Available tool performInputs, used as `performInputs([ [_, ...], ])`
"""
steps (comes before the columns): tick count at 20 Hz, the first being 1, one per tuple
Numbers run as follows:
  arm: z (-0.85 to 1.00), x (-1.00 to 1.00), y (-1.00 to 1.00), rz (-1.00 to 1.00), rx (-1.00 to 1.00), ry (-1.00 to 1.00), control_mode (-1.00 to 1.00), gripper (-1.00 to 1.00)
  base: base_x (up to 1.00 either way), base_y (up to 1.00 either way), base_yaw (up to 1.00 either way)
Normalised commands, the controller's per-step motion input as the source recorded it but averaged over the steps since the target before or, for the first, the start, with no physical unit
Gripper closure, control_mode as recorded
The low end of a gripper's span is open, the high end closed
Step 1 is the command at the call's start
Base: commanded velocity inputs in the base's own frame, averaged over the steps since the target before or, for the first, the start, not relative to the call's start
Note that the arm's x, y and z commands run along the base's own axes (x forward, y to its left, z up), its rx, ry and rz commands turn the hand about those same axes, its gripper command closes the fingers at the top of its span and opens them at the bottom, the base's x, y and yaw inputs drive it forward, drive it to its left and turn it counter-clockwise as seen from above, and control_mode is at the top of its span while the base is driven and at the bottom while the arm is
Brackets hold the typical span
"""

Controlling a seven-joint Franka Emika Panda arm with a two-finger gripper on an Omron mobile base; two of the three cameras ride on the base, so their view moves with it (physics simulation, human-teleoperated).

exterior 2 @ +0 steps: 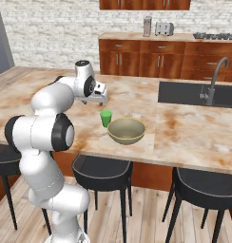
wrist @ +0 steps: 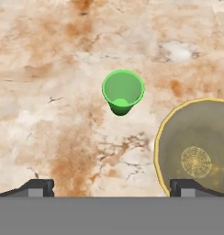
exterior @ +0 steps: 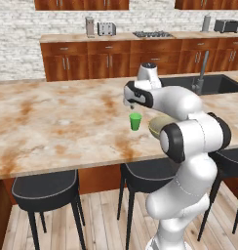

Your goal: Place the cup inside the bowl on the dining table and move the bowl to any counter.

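a white panda arm hangs its two-finger gripper (exterior: pixel 132 105) above the small bright green plastic cup (exterior: pixel 135 121), centre of the left base frame, the dark fingers spread wide and pinching nothing. the cup, a slightly tapered tumbler with no handle, stands upright and open-mouthed on the long dining table (exterior: pixel 52 122) of beige-and-rust marbled stone, near the table's front edge. just beside it, apart and not touching, sits the round, wide, shallow olive-tan bowl (exterior 2: pixel 126 131) with its yellowish rim, lower centre of the right base frame; in the left base frame the arm's elbow covers most of it. seen from the hand, the cup (wrist: pixel 123 92) lies a little above centre and the bowl (wrist: pixel 196 151) fills the lower right, a faint ring pattern in its floor.

the pick looks not yet begun. the risks, as judged from here: the cup is light, smooth and tapering downward, so a pinch set too low or off-centre could squirt it out or tip it on the polished stone. one finger coming down on the rim instead of outside the wall would knock it over. the bowl stands close on one side, and a wide-spread finger may strike its rim and shove it toward the table edge above the black stools (exterior: pixel 45 188). the bowl's thin, curved wall will later offer little to hold.
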Motion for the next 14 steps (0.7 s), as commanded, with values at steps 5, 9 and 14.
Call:
performInputs([
  [5, -0.14, 0.3, 0.0, 0.0, 0.0, 0.0, -1.0, -1.0, 0.0, 0.0, 0.0],
  [9, -0.17, 0.33, 0.02, 0.0, 0.0, -0.01, -1.0, -1.0, 0.0, 0.0, 0.0],
  [14, -0.12, 0.27, 0.05, 0.0, 0.0, -0.01, -1.0, -1.0, 0.0, 0.0, 0.0],
])
